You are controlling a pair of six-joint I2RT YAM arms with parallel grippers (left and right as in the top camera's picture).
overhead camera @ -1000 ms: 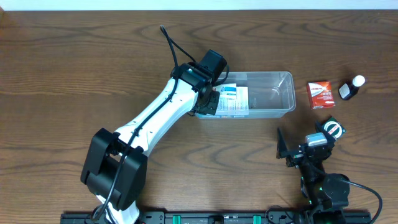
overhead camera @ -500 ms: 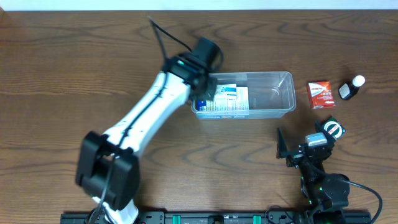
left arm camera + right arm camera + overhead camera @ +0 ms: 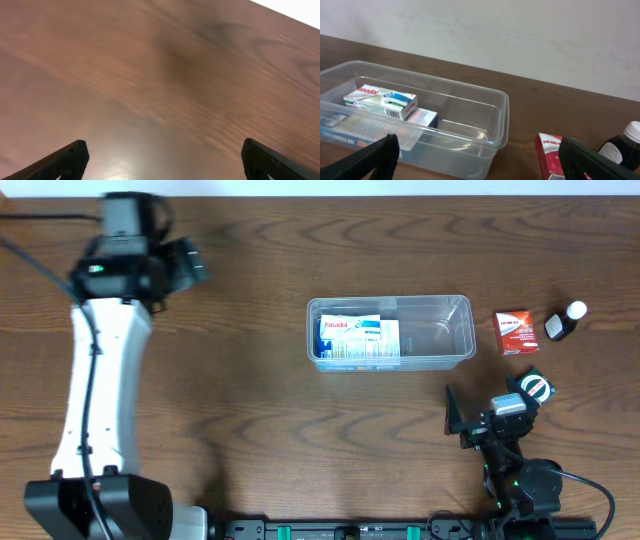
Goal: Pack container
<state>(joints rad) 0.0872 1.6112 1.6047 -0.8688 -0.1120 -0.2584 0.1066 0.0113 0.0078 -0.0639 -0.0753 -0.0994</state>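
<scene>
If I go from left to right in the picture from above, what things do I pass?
left arm → container → red box → bottle. The right arm sits nearer the bottom edge and overlaps these, so it is left out.
</scene>
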